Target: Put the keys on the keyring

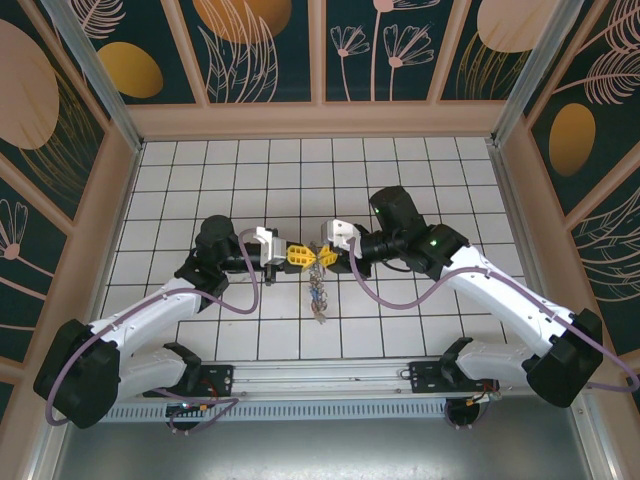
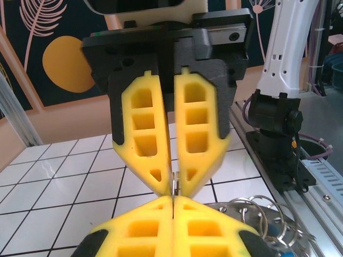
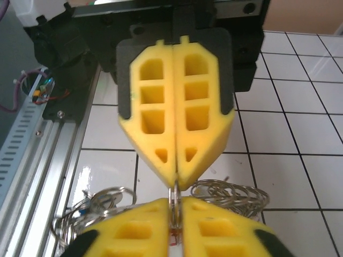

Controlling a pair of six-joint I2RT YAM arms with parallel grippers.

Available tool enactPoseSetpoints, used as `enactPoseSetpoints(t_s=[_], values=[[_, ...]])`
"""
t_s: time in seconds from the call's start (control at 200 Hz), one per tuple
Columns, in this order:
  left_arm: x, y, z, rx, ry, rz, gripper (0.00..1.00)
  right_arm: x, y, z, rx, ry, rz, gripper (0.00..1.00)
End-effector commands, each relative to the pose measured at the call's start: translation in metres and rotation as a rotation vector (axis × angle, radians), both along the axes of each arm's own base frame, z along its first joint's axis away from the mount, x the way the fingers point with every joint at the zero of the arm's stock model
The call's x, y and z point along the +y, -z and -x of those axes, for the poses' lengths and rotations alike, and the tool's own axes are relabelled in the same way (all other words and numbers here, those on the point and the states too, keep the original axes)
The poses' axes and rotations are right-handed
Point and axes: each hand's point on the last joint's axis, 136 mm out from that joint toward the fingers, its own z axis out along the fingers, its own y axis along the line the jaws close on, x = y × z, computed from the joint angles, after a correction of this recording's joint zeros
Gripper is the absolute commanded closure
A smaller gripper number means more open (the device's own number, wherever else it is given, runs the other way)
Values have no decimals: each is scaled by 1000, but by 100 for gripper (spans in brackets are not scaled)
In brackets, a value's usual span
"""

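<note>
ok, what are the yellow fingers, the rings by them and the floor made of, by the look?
Fingers: yellow plastic or firm foam, matte, moulded with open cells; can't tell which.
Wire rings: bare metal, silvery and shiny, thin coiled loops catching light.
Floor: white glossy tile-pattern surface, dark grid lines, glare spots; ceramic or a printed sheet, unclear.

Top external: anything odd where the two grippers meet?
Nothing broken or spilled. Oddity: left gripper and right gripper are both shut tip to tip on the same bit of keyring, and the keys trail from it toward the arm bases in a tangled bunch of wire loops, so single keys are hard to tell apart.
</note>
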Motion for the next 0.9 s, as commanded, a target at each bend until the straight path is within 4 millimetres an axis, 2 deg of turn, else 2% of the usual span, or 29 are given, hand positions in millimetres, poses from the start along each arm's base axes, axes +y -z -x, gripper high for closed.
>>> enactPoseSetpoints(t_s=[0.0,0.18,0.22,0.285,0.415,0.511,0.671,0.896], values=[[-2,-27,2,-87,16,55,100,0,-4,-2,-19,0,-18,99],[-2,-19,-4,-60,-9,1,100,-2,-10,-6,-67,18,-14,100],[-2,-14,-7,-51,-28,-30,93,-3,-11,-7,-76,25,-6,100],[-1,-5,-11,-72,-44,-96,87,-4,-14,-11,-95,44,6,100],[3,7,-22,-55,-117,-183,86,-4,-17,-15,-110,67,35,100],[5,9,-24,-57,-132,-198,80,-2,-17,-16,-129,79,63,100],[2,18,-25,-21,-109,-241,78,4,-14,-17,-141,83,95,100],[-2,7,-27,-9,-98,-191,79,13,-10,-18,-177,73,135,100]])
